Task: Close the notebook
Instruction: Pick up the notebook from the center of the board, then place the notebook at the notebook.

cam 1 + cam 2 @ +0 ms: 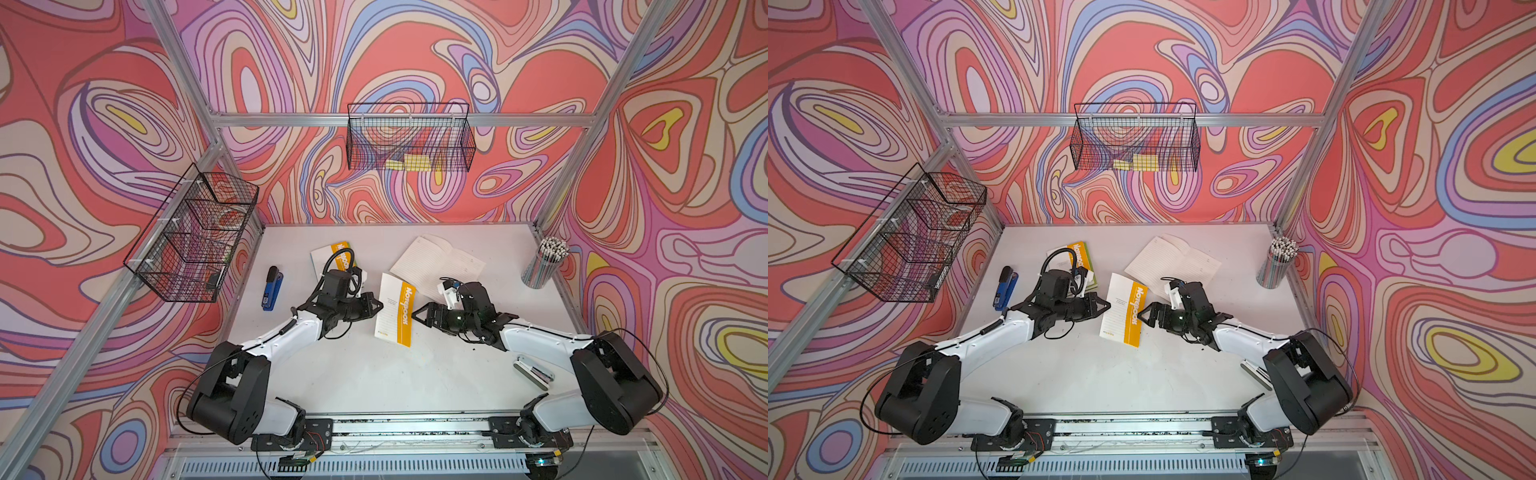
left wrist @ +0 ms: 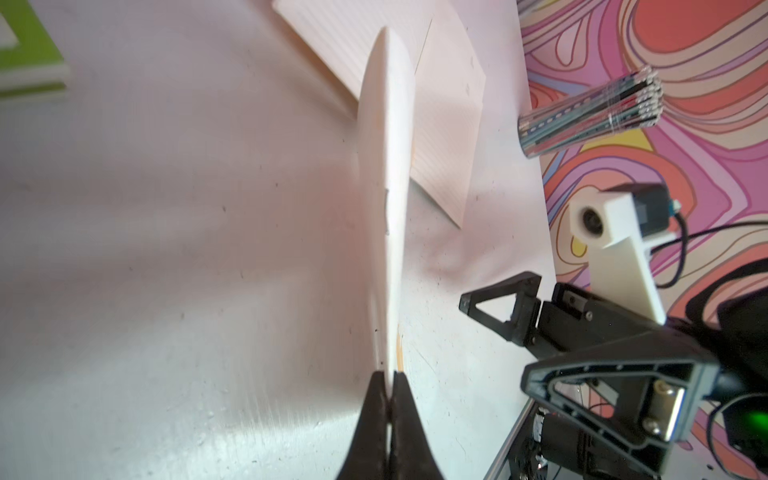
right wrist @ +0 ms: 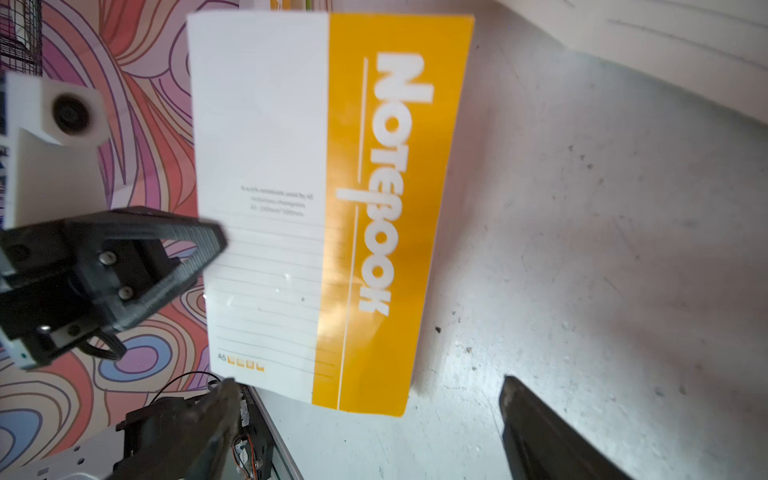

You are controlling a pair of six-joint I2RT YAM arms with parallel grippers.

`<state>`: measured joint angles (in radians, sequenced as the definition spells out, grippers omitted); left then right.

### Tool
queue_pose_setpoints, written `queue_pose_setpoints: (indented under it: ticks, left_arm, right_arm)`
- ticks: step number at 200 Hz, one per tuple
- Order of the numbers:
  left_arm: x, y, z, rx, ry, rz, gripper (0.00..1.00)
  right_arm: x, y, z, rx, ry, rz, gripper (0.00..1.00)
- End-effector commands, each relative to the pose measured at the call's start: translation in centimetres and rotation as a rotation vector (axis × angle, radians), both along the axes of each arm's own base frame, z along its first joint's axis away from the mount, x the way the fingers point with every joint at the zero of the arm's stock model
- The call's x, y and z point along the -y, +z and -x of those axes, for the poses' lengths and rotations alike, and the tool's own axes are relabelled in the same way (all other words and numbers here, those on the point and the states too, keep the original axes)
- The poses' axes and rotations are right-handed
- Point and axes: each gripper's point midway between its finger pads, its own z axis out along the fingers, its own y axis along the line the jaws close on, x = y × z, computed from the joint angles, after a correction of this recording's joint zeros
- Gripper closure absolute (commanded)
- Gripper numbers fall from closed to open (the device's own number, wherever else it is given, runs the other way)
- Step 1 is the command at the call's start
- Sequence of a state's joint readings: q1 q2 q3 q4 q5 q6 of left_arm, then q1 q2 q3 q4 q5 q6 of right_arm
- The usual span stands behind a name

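Orange-and-white notebook (image 1: 395,309), blue stapler (image 1: 272,289), white table (image 1: 374,382)

left gripper (image 2: 387,382): jaws pinched tight on the edge of the notebook (image 2: 386,166) | notebook: seen edge-on, upright over the tabletop (image 2: 166,270), slightly bowed | beyond it: open lined book (image 2: 449,124) lying flat | far right: pencil cup (image 2: 590,112) by the wall | right gripper (image 2: 496,338): jaws apart, empty, near the notebook | far left: corner of a green book (image 2: 25,54)

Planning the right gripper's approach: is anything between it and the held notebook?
Nothing visible. The right gripper, open, faces the notebook across bare table; the left gripper is shut on its far edge. The open lined book lies further back, off that line.
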<state>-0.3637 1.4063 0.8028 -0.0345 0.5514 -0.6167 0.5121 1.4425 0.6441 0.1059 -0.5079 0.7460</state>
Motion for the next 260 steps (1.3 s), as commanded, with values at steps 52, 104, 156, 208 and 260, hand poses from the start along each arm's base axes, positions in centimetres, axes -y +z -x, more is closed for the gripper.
queue_pose_setpoints:
  ticks: [52,104,156,208,260]
  left_arm:
    - [-7.5,6.8,-6.4,0.078,0.137,0.058,1.00]
    - [-11.7,7.1,-10.9,0.060,0.249,0.179,1.00]
    - [-14.2,5.6,-13.7,0.030,0.309,0.225,1.00]
    - [-15.8,4.0,-16.1,0.005,0.340,0.210,1.00]
    - [-17.2,1.8,-17.2,-0.027,0.371,0.180,1.00]
  right_arm:
    - [0.0,-0.2,-0.1,0.014,0.005,0.015,0.02]
    - [-0.3,-1.0,-0.6,-0.005,0.013,0.019,0.02]
    - [-0.3,-1.4,-1.6,-0.016,0.010,0.011,0.02]
    - [-0.6,-1.9,-2.4,-0.033,0.020,-0.012,0.02]
    - [-0.9,-0.5,-3.5,-0.005,0.032,0.000,0.02]
